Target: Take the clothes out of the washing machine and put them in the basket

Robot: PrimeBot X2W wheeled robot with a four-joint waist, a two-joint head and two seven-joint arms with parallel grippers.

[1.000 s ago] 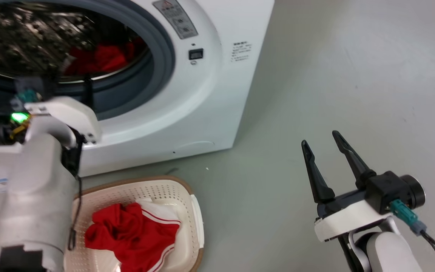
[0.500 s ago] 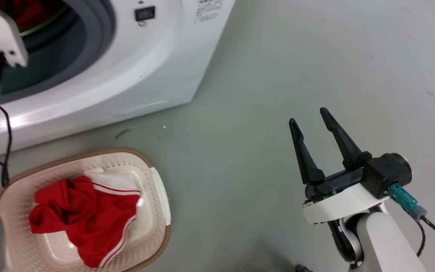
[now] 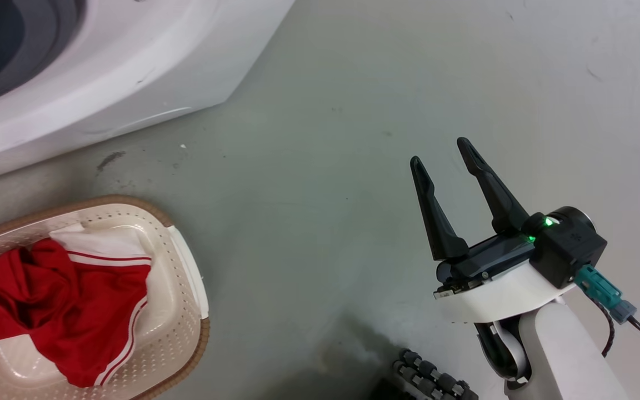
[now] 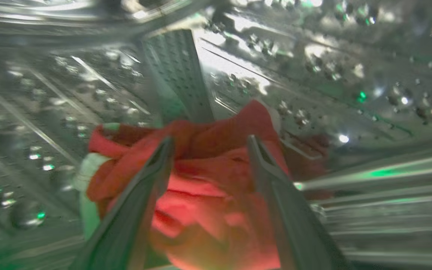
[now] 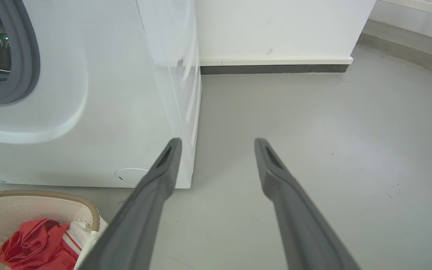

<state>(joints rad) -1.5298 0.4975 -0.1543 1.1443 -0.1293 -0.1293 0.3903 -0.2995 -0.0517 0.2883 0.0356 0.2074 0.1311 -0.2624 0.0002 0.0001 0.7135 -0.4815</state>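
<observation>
One garment (image 3: pixel 59 311) in basket (image 3: pixel 184 328), second garment (image 4: pixel 208 202) in drum (image 4: pixel 51 93) (left gripper (image 4: pixel 210 139) spread)

Head and right wrist views: bright, even light, sharp focus. A soft shadow falls on the floor (image 3: pixel 309 233) below the right gripper (image 3: pixel 438 150). Left wrist view: dim and blurred. White glare and green glints mark the washing machine drum (image 4: pixel 351 75) around the left gripper (image 4: pixel 210 139).
</observation>
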